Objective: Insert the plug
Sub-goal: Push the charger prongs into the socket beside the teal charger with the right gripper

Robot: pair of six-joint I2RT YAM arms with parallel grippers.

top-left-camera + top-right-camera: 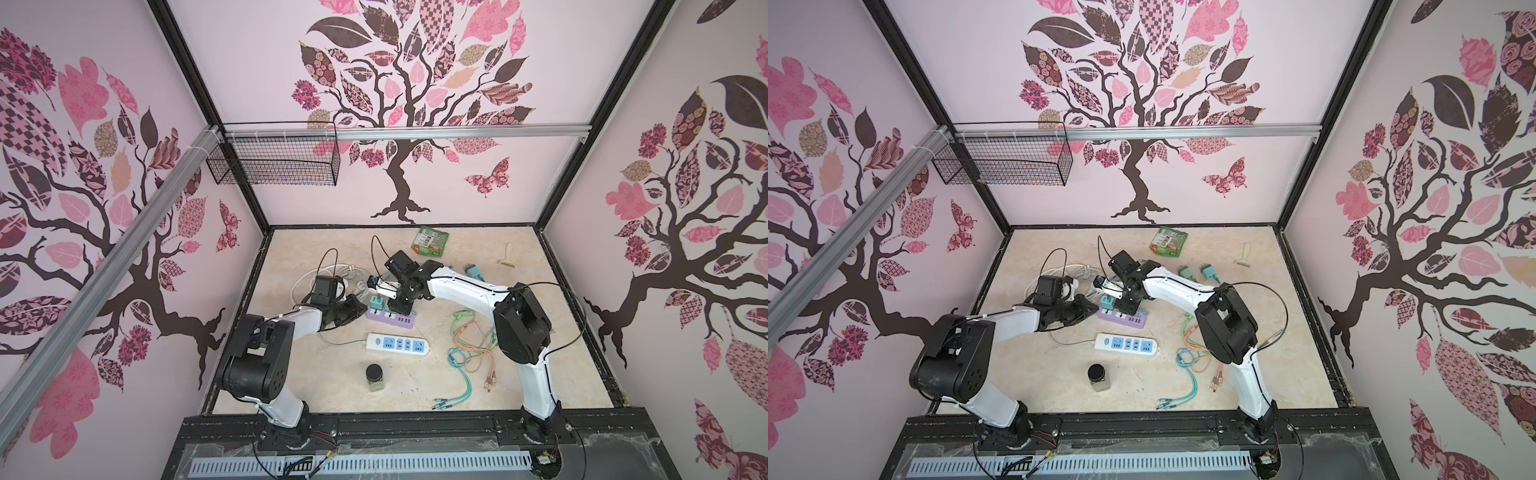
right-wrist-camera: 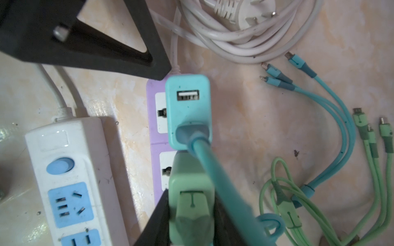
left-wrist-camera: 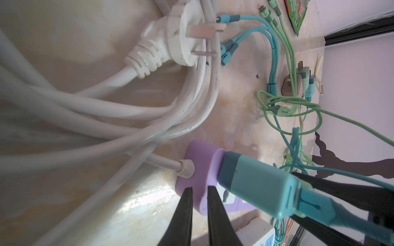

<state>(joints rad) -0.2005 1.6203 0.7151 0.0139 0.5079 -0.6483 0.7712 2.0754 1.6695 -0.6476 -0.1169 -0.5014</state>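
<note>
Seen from my remote station: the right gripper (image 2: 190,197) clamps a mint-green charger plug (image 2: 191,181) by its sides, jaws closed on it, over the second socket of the purple power strip (image 2: 152,132). I cannot tell whether its pins are fully home. A teal charger plug (image 2: 188,110) stands in the first socket, hard against the green one, so there is no slack on that side.

The left gripper (image 3: 199,188) has its jaws drawn nearly together and holds nothing. Its tips sit at the strip's cord end, where the white cord (image 3: 128,119) leaves in a loose coil that crowds the strip's far-left side.

In both top views the two grippers meet over the strip, left of the table's middle. A white power strip (image 1: 397,344) lies just in front of the purple one, roughly parallel and apart from it. A tangle of charging cables (image 1: 473,345) spreads to the right, under the right arm's elbow. A black-lidded jar (image 1: 375,377) stands nearer the front rail.

Bare tabletop (image 1: 552,332) runs along the right edge and across the front on both sides of the jar. At the back wall lie a green packet (image 1: 431,241) and a small cream-handled tool (image 1: 507,255), with two spare charger plugs (image 1: 1198,273) between them and the right arm.
</note>
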